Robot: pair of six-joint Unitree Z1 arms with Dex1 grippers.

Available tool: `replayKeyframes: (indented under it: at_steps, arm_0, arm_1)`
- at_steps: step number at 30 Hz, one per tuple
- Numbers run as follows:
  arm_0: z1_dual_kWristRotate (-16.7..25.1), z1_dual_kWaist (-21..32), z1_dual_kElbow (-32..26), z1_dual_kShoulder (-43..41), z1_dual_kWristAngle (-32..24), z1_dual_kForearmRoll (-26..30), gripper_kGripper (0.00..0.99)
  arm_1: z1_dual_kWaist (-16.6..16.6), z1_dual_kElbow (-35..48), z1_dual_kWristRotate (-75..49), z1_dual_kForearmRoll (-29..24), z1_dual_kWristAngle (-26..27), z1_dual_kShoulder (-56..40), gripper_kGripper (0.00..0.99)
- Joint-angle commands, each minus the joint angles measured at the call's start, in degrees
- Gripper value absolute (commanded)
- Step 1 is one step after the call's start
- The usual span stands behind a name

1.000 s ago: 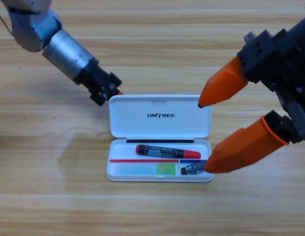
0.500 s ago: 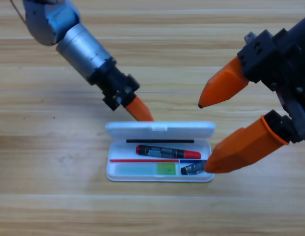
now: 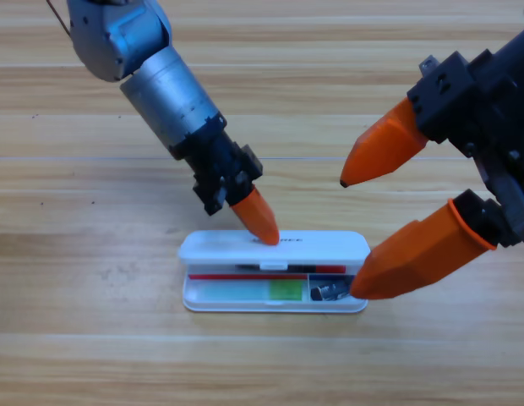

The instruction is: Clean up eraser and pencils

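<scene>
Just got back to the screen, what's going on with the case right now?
The left gripper is pressing down on the lid of the white case, which is tipped most of the way shut. Inside, the green-ended stick and the eraser lie in the front section; the marker is mostly hidden under the lid. The right gripper waits, open, at the case's right end.
</scene>
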Motion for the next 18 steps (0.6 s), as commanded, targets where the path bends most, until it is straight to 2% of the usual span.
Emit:
replayKeyframes:
  at_steps: [1,11,18]
  arm_0:
    - [-0.23,-2.65,2.63,0.22,2.74,-0.44,0.000]
    - [-1.28,-3.88,9.31,-1.54,6.52,-5.80,0.000]
    - [-2.51,-5.02,17.04,-2.15,10.83,-13.89,0.000]
  arm_1:
    - [0.97,0.19,0.81,-0.82,1.51,3.30,0.990]
    - [0.97,0.19,0.81,-0.82,2.04,3.82,0.990]
    - [0.97,0.19,0.81,-0.82,2.04,3.91,0.989]
